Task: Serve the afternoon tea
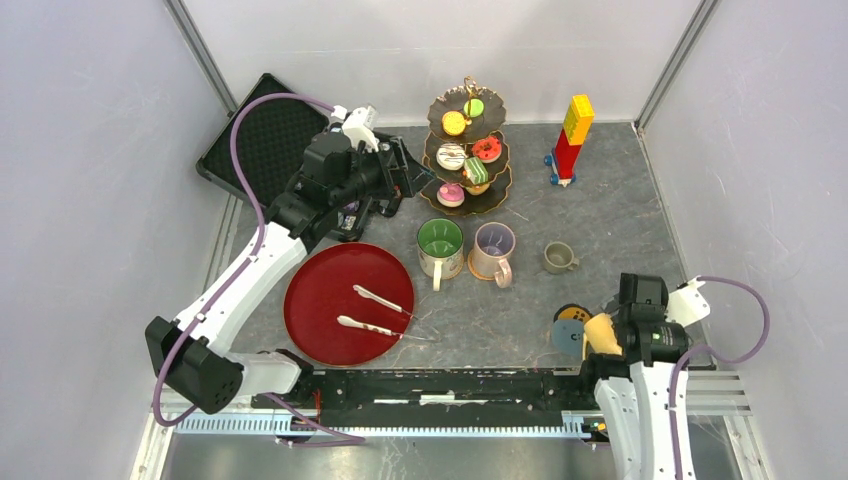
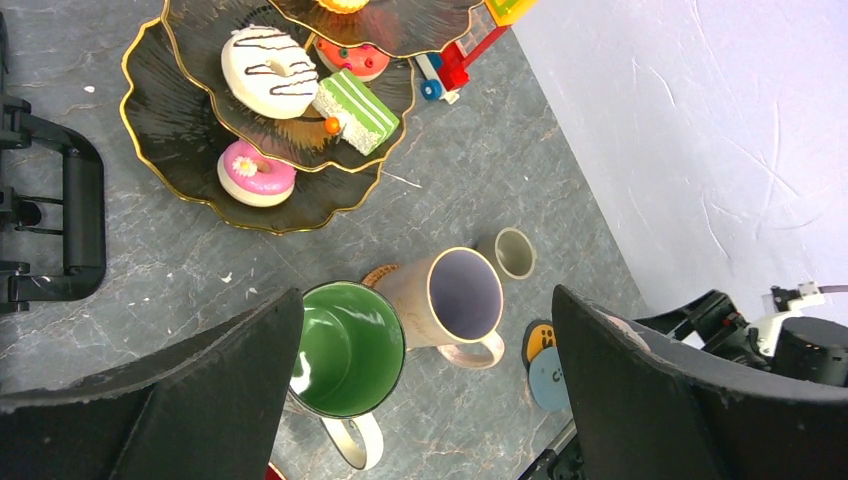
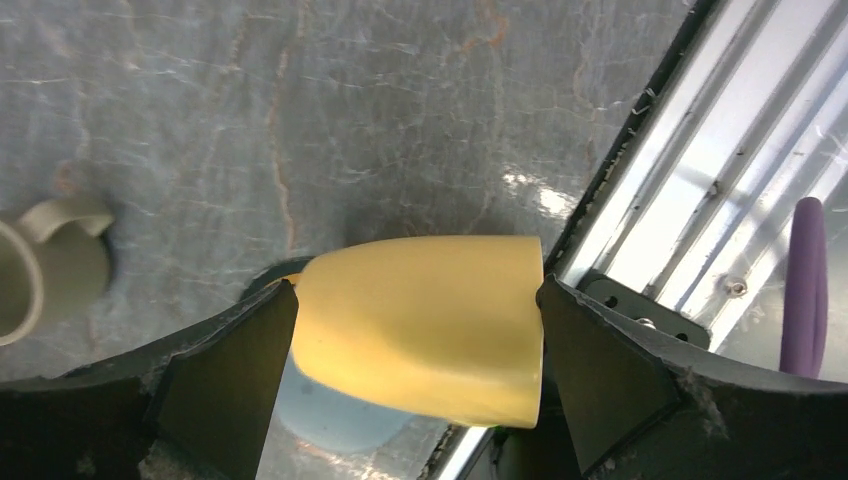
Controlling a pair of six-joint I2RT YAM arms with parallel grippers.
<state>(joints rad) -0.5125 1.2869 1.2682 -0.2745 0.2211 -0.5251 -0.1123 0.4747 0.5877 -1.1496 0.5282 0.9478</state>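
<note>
At the left, our left pincer [image 2: 425,310] hung open with nothing between its fingers, poised over the worktop [image 1: 600,200] just beside the three-tier stand [image 1: 497,195]. We judged it placed there to reach the treats. Below it the round red tray [image 1: 320,300] carried two pieces of cutlery with pale handles, untouched. The stand stood upright at the back, loaded on every tier; a pink donut [image 1: 450,194] sat on the lowest.

In front of the stand, the green-lined mug [image 1: 440,240] and the lilac mug [image 1: 494,243] stood side by side, the lilac one on a coaster [image 2: 378,272]. The small grey mug [image 1: 558,257] stood apart to their right, on bare worktop. Behind it rose the block tower [image 1: 573,137].

At the near right, our right pincer [image 3: 418,300] was open around the yellow mug [image 3: 430,325]. It was tipped on its side by the stacked coasters [image 1: 568,330].
</note>
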